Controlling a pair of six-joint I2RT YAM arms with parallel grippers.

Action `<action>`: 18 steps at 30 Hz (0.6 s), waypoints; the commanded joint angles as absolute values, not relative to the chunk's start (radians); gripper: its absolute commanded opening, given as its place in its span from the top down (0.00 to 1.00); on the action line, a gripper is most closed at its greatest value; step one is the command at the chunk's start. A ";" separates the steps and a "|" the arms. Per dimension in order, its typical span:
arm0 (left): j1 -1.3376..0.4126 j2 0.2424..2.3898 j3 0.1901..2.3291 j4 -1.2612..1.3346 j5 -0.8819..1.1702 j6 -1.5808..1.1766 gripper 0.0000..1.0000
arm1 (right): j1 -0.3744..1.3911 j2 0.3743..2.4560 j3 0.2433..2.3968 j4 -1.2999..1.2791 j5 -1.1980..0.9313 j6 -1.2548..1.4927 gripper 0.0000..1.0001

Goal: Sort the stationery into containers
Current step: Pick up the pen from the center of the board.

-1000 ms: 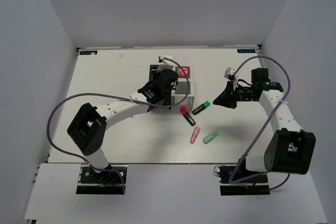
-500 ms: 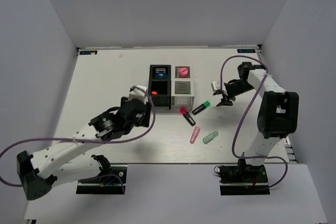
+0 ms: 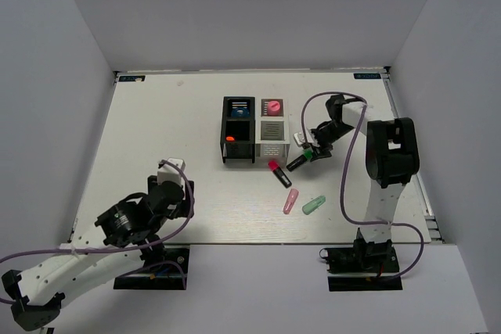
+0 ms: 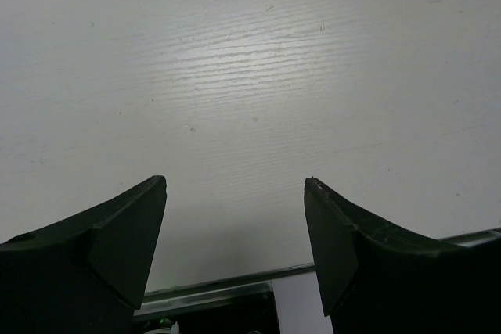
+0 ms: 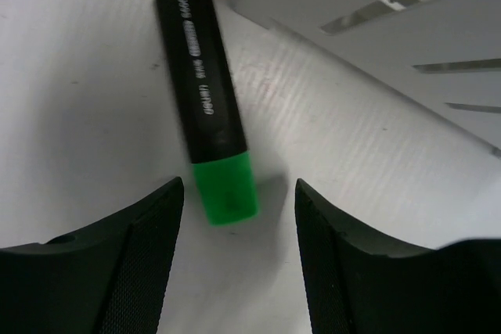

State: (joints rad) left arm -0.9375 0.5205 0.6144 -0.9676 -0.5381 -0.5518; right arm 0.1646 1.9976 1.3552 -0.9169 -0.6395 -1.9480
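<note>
The right end effector (image 5: 239, 184) hangs spread wide, straddling the cap of the green-capped marker (image 5: 202, 115), probably to pinch it. The marker lies flat on the bench (image 3: 156, 131) just beside the white organiser (image 3: 272, 149). The left end effector (image 4: 235, 185), released and empty, sits well apart from the organiser, seemingly to leave room.

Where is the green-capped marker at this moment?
The green-capped marker lies just right of the white organiser in the top view, beside the red-capped marker and below the open right gripper.

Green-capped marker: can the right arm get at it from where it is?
Probably yes. The right gripper sits over the green-capped marker, jaws open either side of its cap, with nothing between. The white organiser is close beside it.
</note>
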 commanded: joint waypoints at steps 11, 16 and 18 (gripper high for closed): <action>-0.937 0.423 0.594 -1.052 -0.558 -0.606 0.18 | 0.186 2.160 1.531 -1.224 -0.384 -2.080 0.65; -0.934 0.404 0.592 -1.060 -0.557 -0.606 0.18 | 0.186 2.082 1.403 -1.235 -0.364 -2.079 1.00; -0.934 0.388 0.588 -1.063 -0.558 -0.610 0.18 | 0.181 2.042 1.327 -1.217 -0.393 -2.076 1.00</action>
State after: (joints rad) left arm -0.9371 0.4107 0.5953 -1.0512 -0.5423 -0.5972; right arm 0.1894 2.0541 1.4429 -1.1515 -0.4744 -1.9873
